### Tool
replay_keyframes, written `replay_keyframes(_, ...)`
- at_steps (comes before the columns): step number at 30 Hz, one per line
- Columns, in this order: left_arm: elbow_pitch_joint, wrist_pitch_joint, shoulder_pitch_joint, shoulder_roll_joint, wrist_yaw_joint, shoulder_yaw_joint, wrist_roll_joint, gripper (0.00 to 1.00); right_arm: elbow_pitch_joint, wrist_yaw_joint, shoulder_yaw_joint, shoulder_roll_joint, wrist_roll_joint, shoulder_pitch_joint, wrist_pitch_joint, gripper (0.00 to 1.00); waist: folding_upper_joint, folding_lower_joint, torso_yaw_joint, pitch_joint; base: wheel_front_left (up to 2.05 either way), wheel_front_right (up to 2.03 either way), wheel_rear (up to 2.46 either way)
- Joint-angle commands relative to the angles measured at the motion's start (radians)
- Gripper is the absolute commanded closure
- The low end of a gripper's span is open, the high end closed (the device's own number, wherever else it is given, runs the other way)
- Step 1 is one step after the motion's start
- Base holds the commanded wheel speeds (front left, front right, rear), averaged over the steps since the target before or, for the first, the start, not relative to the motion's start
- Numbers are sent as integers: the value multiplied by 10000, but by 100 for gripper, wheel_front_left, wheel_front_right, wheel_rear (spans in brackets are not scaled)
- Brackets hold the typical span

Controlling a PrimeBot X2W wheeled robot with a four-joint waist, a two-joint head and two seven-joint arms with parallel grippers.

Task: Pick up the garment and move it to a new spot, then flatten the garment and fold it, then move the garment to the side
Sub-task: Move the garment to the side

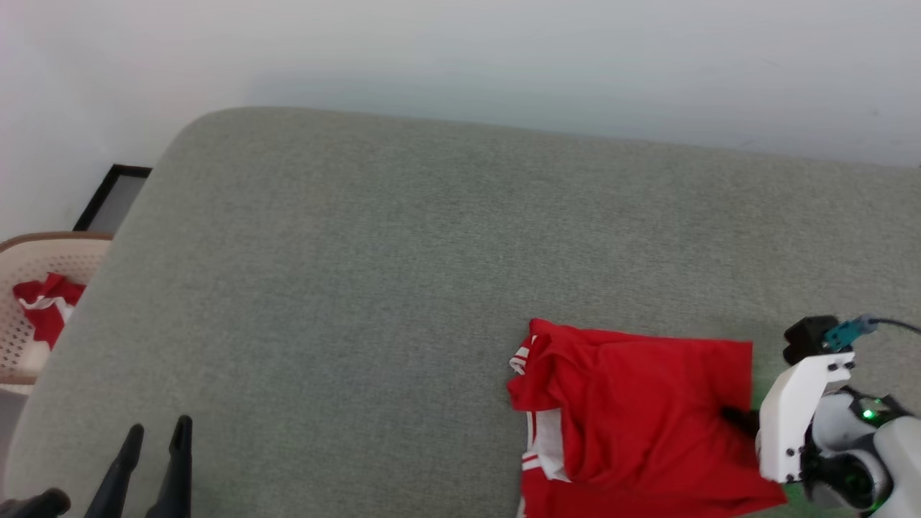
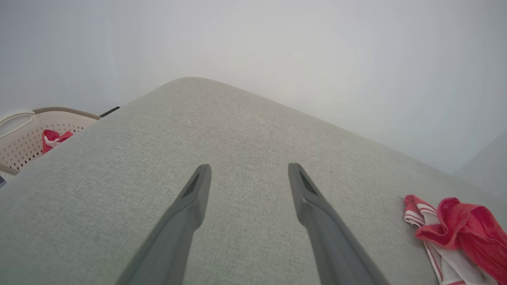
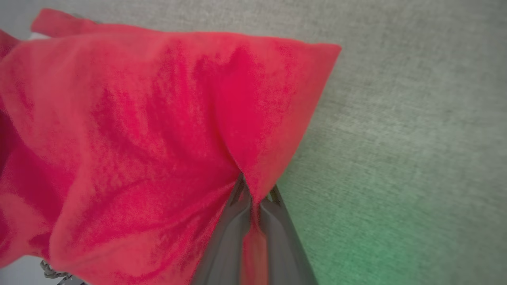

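The garment (image 1: 633, 417), a red shirt with white striped trim, lies bunched and partly folded at the lower right of the grey cushioned surface (image 1: 403, 273). In the left wrist view the garment (image 2: 463, 233) shows at the far right edge. My right gripper (image 1: 735, 416) reaches in from the right, and in the right wrist view its two dark fingers pinch a fold near the garment's (image 3: 158, 130) right edge, my right gripper (image 3: 253, 190) shut on the cloth. My left gripper (image 1: 155, 432) hovers open at the lower left, and the left wrist view shows the left gripper (image 2: 247, 170) over bare cushion.
A beige perforated basket (image 1: 43, 252) stands off the cushion's left edge with a small red-and-white cloth (image 1: 47, 306) inside. A pale wall runs behind the surface. A dark frame (image 1: 111, 198) lies on the floor near the basket.
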Motion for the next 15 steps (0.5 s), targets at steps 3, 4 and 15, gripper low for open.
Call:
replay_keyframes(3, -66, 10, -218, 48, -34, -43, 18, 0, -189, -24, -166, -390, -218, -265, 124, 100, -1, 0, -232, 58, 0, 0, 0)
replay_keyframes(4, -84, 8, -258, 49, -34, -45, 12, 0, -266, -22, -194, -477, -297, -327, 182, 100, -1, 0, -307, 87, 0, 0, 0)
replay_keyframes(15, -123, 10, -1177, 227, -34, -680, 122, 0, -876, -22, -921, -1633, -863, -875, 643, 100, -1, 0, -1082, 581, 0, 0, 0)
